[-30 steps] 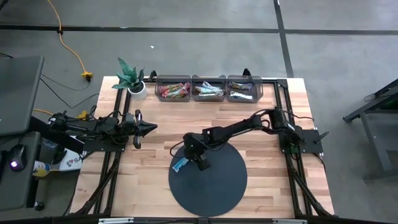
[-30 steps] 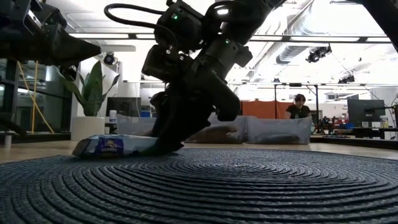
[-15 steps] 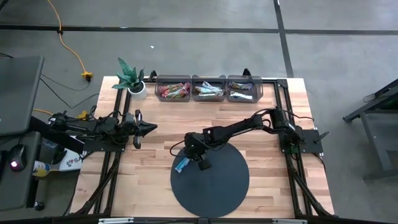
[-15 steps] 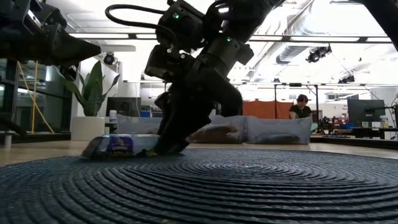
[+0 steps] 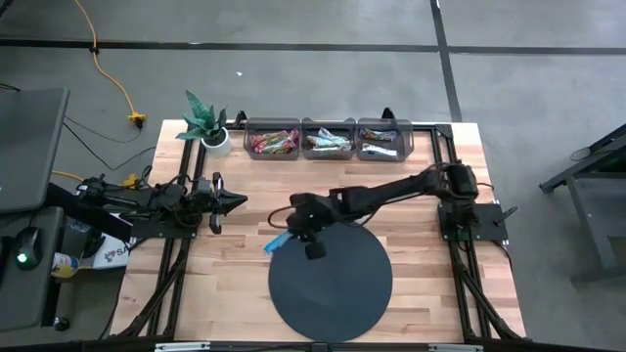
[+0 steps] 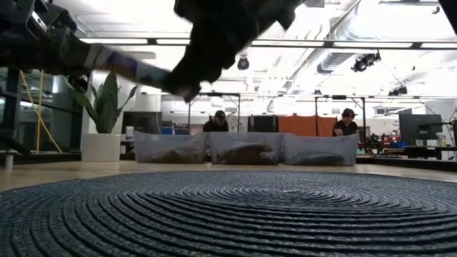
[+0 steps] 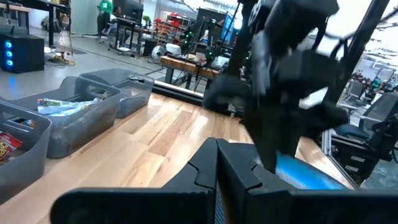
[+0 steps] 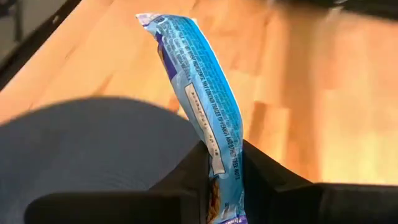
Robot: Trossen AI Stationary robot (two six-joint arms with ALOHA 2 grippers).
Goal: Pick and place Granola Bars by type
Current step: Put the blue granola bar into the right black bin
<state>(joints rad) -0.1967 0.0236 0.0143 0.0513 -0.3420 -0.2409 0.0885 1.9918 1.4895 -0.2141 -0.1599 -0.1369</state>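
- High view: the right end effector [image 5: 290, 235] holds a light blue granola bar [image 5: 277, 242] above the dark disc's [image 5: 333, 293] edge; the left end effector [image 5: 231, 200] waits, fingers together, apart.
- Low view: the bar [image 6: 125, 66] hangs clear above the table [image 6: 43, 173].
- Right wrist view: both fingers pinch the bar [image 8: 205, 106]. Judged step: carrying; next needs the matching bin [image 5: 328, 141].

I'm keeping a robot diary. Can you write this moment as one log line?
right gripper: shut on blue bar | bar: lifted above mat | left gripper: shut, waiting at table's left
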